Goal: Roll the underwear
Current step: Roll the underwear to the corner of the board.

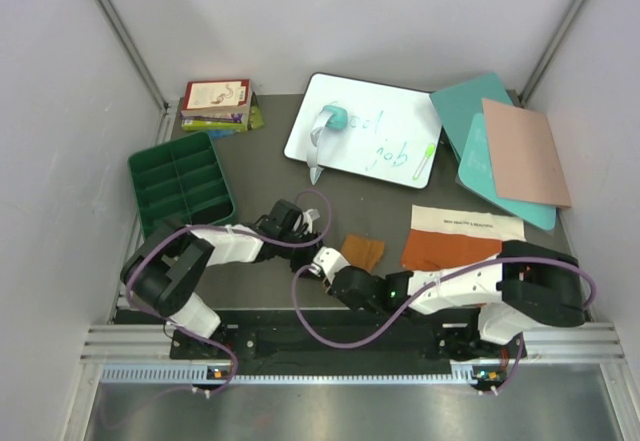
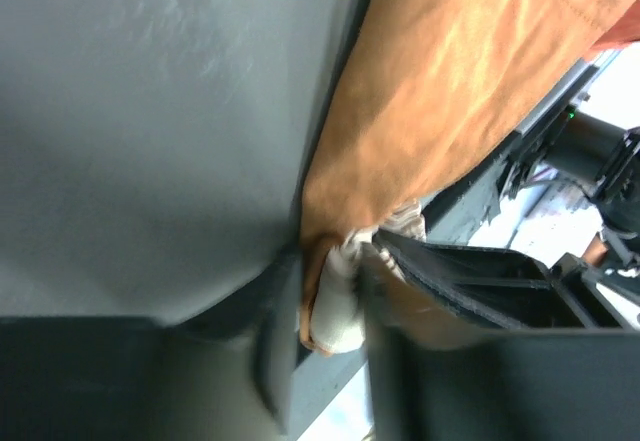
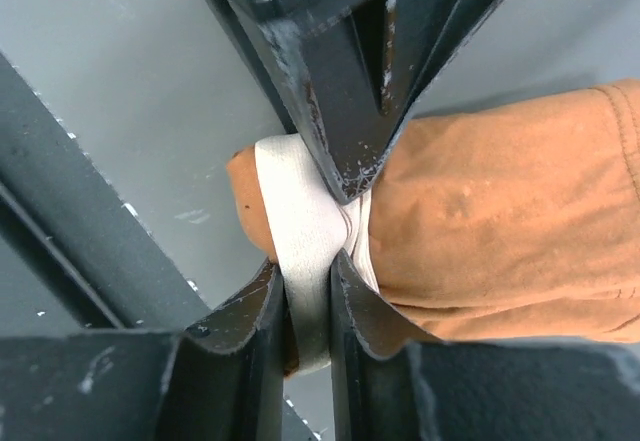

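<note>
Grey tabletop (image 1: 270, 176), near edge, centre: tan brief (image 1: 363, 251). Right gripper (image 3: 308, 271) pinched narrow on its white waistband (image 3: 300, 201). Left gripper (image 2: 338, 281) slightly parted about same fold; unable to tell whether gripping. Rust brief (image 1: 445, 251) flat toward right edge. Green tray (image 1: 175, 166) at left edge, left arm between it and tan brief.

**Robot test cell in a lab**
A left arm (image 1: 215, 246) and right arm (image 1: 460, 286), both cabled, are bolted by an aluminium rail (image 1: 110, 343) at a dark desk (image 1: 265, 186) boxed in by plain white walls (image 1: 350, 21); props include a whiteboard (image 1: 385, 111), books (image 1: 215, 96) and a green tray (image 1: 182, 183).
</note>
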